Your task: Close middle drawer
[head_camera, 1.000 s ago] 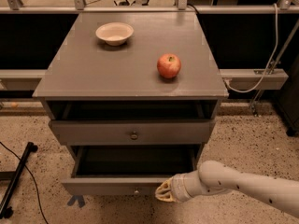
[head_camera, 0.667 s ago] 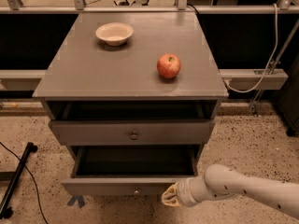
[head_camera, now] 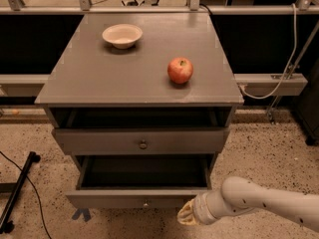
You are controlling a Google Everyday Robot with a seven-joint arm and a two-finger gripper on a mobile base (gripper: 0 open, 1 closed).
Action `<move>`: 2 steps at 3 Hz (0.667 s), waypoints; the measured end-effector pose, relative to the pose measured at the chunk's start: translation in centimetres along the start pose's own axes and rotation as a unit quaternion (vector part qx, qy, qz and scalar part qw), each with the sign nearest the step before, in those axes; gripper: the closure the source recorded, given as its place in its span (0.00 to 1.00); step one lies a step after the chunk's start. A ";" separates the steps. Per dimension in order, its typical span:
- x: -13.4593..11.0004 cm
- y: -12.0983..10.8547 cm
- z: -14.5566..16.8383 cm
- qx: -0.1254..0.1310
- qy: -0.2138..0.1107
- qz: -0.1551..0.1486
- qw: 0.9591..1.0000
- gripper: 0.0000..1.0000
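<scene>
We judge the task barely begun, if begun at all: the middle drawer (head_camera: 114, 199) stands pulled well out of the grey cabinet (head_camera: 99, 81), its low front and tiny knob (head_camera: 145, 203) hanging far forward of the frame, so the whole push back in is left to do. The gripper (head_camera: 185, 216) sits low at the right end of that front, just beside its lower right corner and right of the knob. We cannot tell whether it touches the wood, but it is closed, and it holds nothing that we can see. The arm (head_camera: 269, 205) reaches in from the lower right. To finish, we think the front needs a steady push straight back until it lies flush. A push so far off centre could skew the tray in its runners. As for containers, the middle drawer's deep tray looks dark and empty as far as we see into it. The drawer above (head_camera: 89, 142), with the bigger knob (head_camera: 143, 144), also stands a little forward, and its inside is in shadow. The pale bowl (head_camera: 122, 35) on top appears empty, and the apple (head_camera: 180, 70) rests on the bare top, well apart from the bowl.
</scene>
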State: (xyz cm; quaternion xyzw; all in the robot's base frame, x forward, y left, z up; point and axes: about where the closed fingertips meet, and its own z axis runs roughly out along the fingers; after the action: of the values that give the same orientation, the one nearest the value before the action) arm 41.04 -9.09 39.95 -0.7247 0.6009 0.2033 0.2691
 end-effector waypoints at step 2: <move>0.5 -3.4 2.0 0.002 0.000 -0.020 1.000 1.00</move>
State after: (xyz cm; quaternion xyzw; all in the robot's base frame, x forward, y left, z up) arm 44.49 -7.74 38.64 -0.7359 0.5868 0.1973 0.2743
